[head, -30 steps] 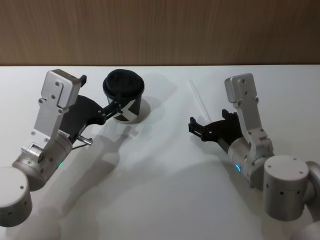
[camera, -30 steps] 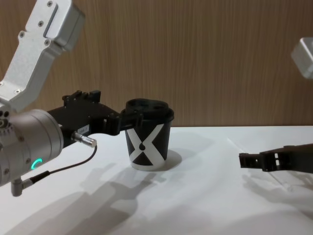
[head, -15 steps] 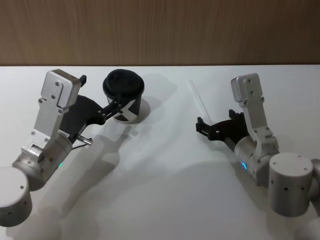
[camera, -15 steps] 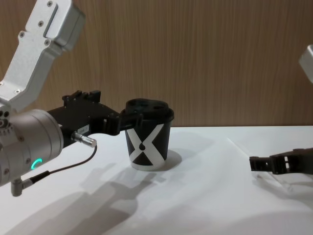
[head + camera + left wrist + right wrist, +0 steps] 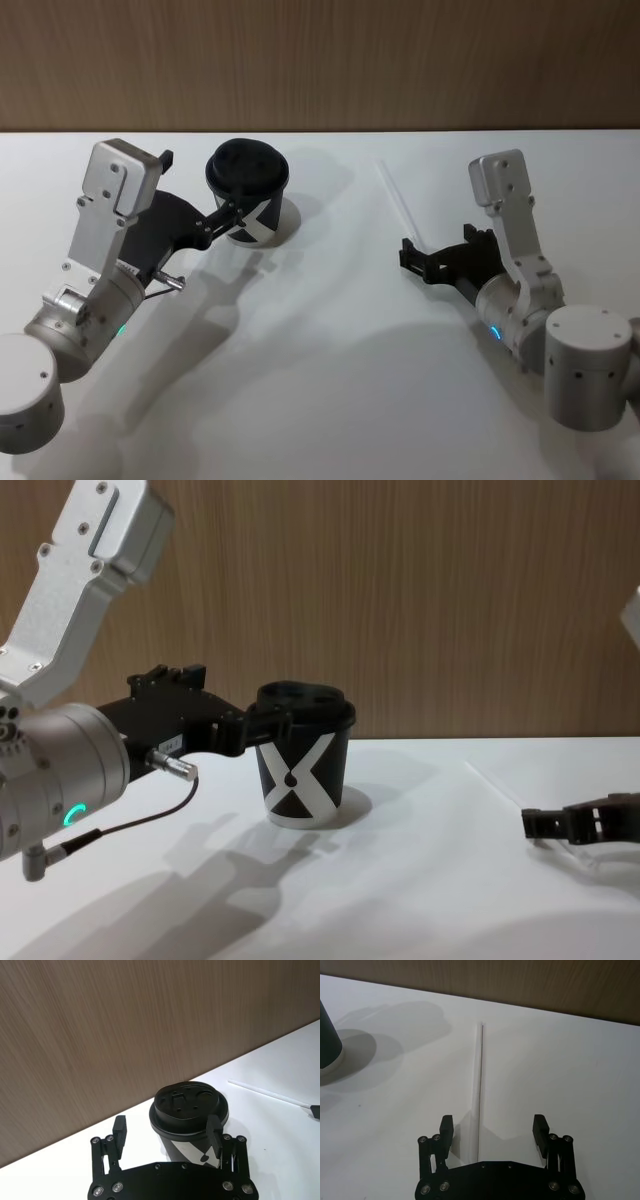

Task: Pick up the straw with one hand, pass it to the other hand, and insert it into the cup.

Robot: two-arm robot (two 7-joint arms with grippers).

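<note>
The cup (image 5: 248,188) stands on the left of the white table (image 5: 330,340), capped by its black lid (image 5: 189,1105), so whatever is inside is shut off from sight. The left gripper (image 5: 166,1129) is right up at it, jaws spread wide. One fingertip (image 5: 214,1129) is at the lid's rim, touching or just shy, I can't tell, and the other is clear of it, so it grips nothing. Over on the right, the straw (image 5: 479,1075) lies flat on the table, running away toward the far wall, thin, pale and hard to pick out against the white. The right gripper (image 5: 493,1127) sits low at its near end, jaws wide apart. The straw's end lies between them, nearer one finger, unpinched. In the chest view that arm is cut off at the right edge.
</note>
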